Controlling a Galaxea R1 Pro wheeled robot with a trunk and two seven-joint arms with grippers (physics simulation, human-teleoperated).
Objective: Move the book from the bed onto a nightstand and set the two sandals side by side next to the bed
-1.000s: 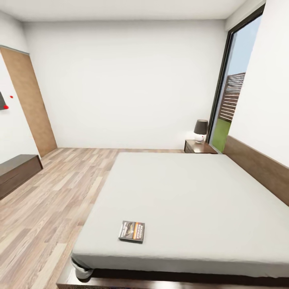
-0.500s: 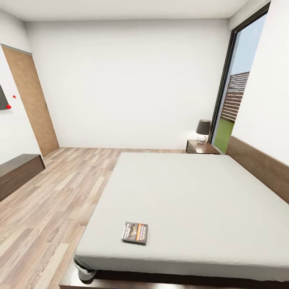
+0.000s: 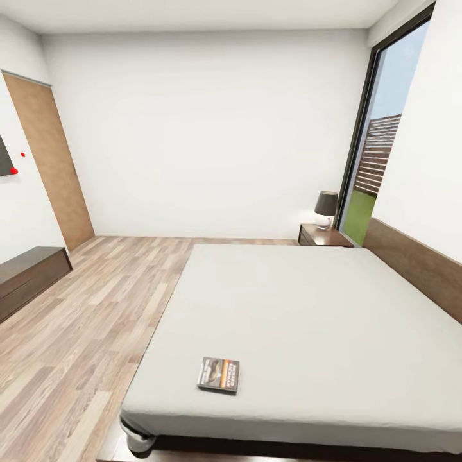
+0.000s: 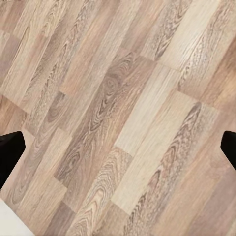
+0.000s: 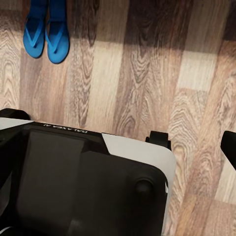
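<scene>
Your view has swung a little toward nine o'clock since a second ago, so the base is settling at the bed's foot. The book (image 3: pixel 218 375) lies flat on the bed (image 3: pixel 308 308) at twelve o'clock, near the foot edge, not yet lifted. Both sandals (image 5: pixel 46 34) sit side by side on the floor (image 4: pixel 118 118) by your base. The left gripper (image 4: pixel 118 150) is spread wide; the right I cannot tell. The nightstand (image 3: pixel 323 236) waits at one o'clock, far.
</scene>
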